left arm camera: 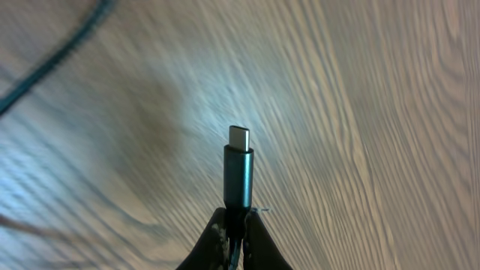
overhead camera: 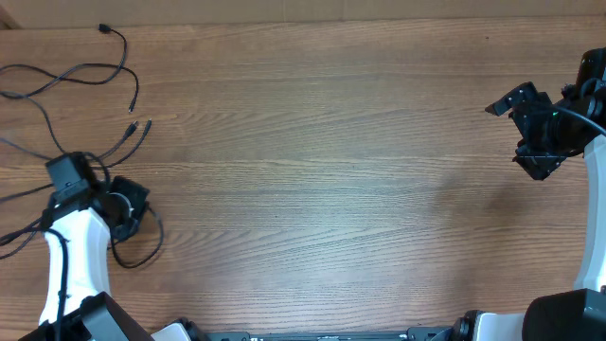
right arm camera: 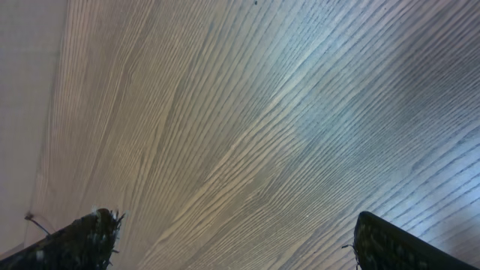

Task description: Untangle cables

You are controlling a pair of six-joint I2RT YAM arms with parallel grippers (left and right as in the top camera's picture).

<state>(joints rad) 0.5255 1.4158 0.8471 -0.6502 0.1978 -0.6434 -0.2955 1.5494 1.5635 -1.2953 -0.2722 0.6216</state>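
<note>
Black cables [overhead camera: 133, 93] at table's [overhead camera: 331, 189] left edge, left hand [left arm camera: 240, 223] clamping one; right hand [right arm camera: 234, 225] apart.

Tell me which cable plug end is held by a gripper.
The plug with the silver tip, clamped in the shut left gripper; the other plug ends lie free on the table.

The left end effector [left arm camera: 238, 223] is pinched tight, while the right end effector [right arm camera: 234, 223] hangs spread wide.
</note>
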